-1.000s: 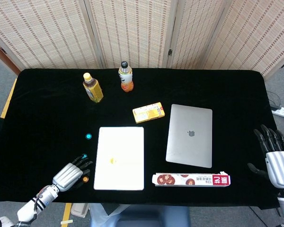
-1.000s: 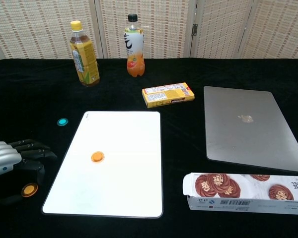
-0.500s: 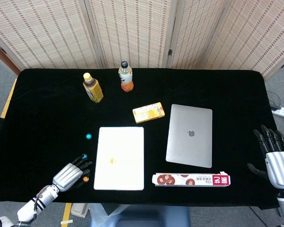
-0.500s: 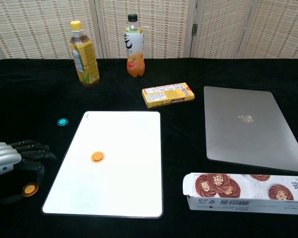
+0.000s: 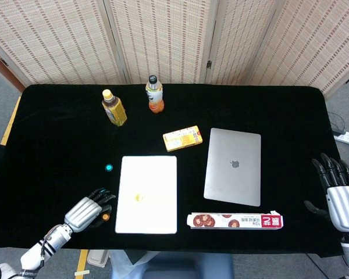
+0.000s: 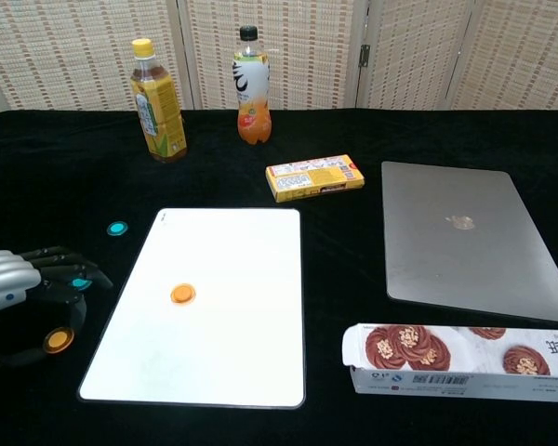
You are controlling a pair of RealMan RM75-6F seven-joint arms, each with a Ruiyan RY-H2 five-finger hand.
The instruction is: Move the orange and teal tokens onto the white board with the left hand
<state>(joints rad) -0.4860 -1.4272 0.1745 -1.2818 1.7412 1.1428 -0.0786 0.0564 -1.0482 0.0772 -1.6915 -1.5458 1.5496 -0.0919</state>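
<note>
At the lower left of the frame the left hand (image 6: 23, 297) lies low over the black desk (image 5: 58, 133), its dark fingers (image 6: 74, 274) curled forward, and an orange token (image 6: 59, 340) sits pinched between thumb and a finger at its lower edge, just left of the white board (image 6: 232, 353) and not on it. A second teal token (image 6: 80, 282) shows among the fingertips; whether the hand touches it cannot be told. Slightly up and right, a teal token (image 6: 118, 228) lies alone on the desk, near the board's upper left corner. Another orange token (image 6: 181, 294) rests on the board, left of its middle. In the upper part stand a yellow-capped tea bottle (image 6: 157, 100) and an orange drink bottle (image 6: 251, 86), both upright. Right of centre lies a yellow box (image 6: 314, 177), then a closed grey laptop (image 6: 470, 242), with a long cookie box (image 6: 460, 360) below it at the desk's near edge. At the far right edge of the head view the right hand (image 5: 340, 195) holds nothing, fingers spread and pointing up.
</note>
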